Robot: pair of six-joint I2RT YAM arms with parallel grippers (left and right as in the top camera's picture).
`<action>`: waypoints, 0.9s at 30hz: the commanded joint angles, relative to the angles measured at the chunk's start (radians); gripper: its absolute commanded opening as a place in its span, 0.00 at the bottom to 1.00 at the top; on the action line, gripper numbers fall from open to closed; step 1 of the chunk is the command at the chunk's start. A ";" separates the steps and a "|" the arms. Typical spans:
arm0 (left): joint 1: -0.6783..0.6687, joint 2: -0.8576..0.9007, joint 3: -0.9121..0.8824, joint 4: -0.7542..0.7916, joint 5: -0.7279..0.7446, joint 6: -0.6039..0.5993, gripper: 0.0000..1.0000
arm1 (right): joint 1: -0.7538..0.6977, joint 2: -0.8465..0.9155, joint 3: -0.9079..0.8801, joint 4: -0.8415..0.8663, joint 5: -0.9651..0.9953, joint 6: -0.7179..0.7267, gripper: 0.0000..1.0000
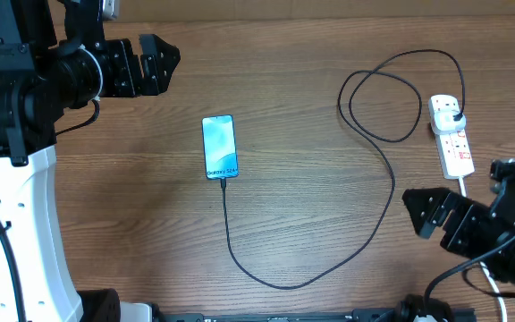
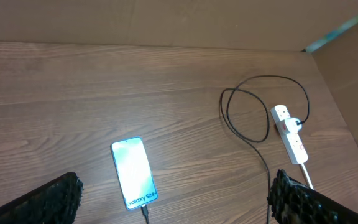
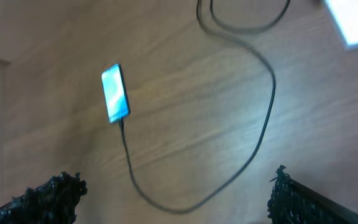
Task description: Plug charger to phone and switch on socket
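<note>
The phone [image 1: 220, 147] lies flat mid-table, its light-blue screen lit. It also shows in the left wrist view [image 2: 134, 172] and the right wrist view [image 3: 115, 93]. The charger cable [image 1: 365, 233] has its tip in the phone's near end. It curves right, loops, and ends at a white plug in the socket [image 1: 451, 134], a white power strip at the right edge, also in the left wrist view [image 2: 289, 133]. My left gripper [image 1: 155, 63] is open and empty at the back left. My right gripper [image 1: 436, 217] is open and empty, near the front right, below the strip.
The strip's thick white cord [image 1: 466, 185] runs toward the front right beside my right arm. A cardboard wall [image 2: 347, 68] borders the table's right side. The cable loop [image 1: 383, 103] lies left of the strip.
</note>
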 commanded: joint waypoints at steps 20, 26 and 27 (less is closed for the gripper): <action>-0.007 -0.009 0.017 0.001 0.002 0.001 1.00 | 0.260 -0.488 -0.686 0.976 0.277 -0.012 1.00; -0.007 -0.009 0.017 0.001 0.002 0.001 1.00 | 0.261 -0.624 -0.978 1.326 0.285 -0.012 1.00; -0.007 -0.009 0.017 0.001 0.002 0.001 1.00 | 0.262 -0.649 -1.021 1.372 0.296 -0.011 1.00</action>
